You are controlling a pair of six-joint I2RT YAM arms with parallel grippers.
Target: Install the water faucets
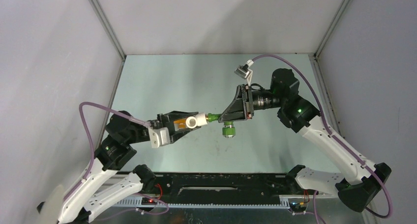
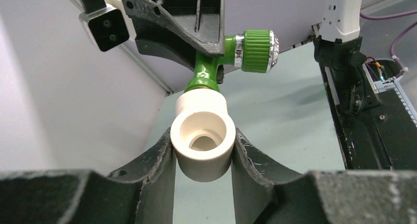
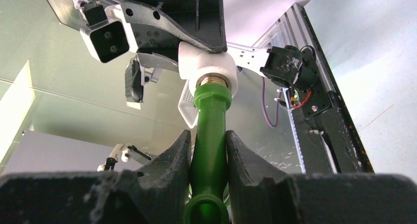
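My left gripper (image 1: 195,120) is shut on a white elbow fitting (image 2: 202,145) and holds it in the air over the table. My right gripper (image 1: 222,117) is shut on the green faucet (image 3: 210,135), gripping its spout body. The faucet's threaded end sits in the fitting's far socket (image 3: 209,66), with a brass ring (image 3: 212,80) showing at the joint. The faucet's green ribbed knob (image 2: 255,50) sticks out sideways and points toward the near edge in the top view (image 1: 228,131). An orange patch (image 1: 183,124) shows inside the left gripper; I cannot tell what it is. No orange faucet is clearly in view.
Pale green table (image 1: 187,81) enclosed by grey walls with metal frame posts (image 1: 105,24). A black base rail (image 1: 221,189) runs along the near edge between the arm bases. Purple cables (image 1: 91,130) loop beside each arm.
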